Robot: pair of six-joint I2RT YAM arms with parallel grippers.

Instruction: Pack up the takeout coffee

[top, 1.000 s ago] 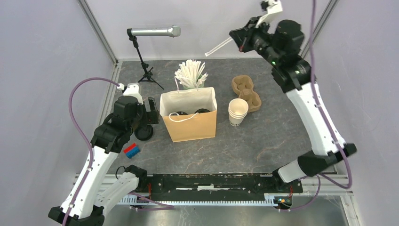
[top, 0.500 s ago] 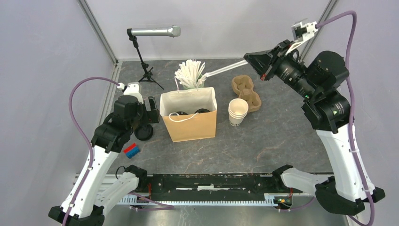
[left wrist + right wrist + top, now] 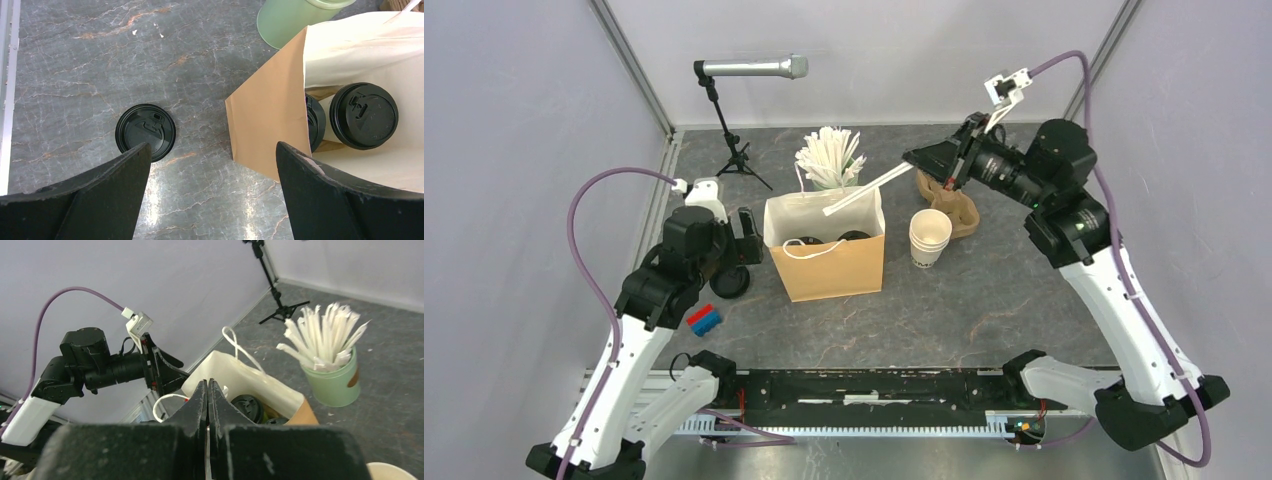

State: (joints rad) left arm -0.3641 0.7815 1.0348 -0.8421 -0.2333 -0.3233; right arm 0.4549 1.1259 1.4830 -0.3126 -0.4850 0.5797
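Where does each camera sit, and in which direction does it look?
Top external: high behind the bases, looking down on the table, the paper bag and both whole arms.
Left wrist: looks straight down into the bag at two lidded cups and a black lid beside it; the left gripper, jaws open, frames the bottom.
Right wrist: faces across the bag toward the left arm; the right gripper, jaws shut on a white stick, shows.
Shared: both wrist views show the lidded cups.
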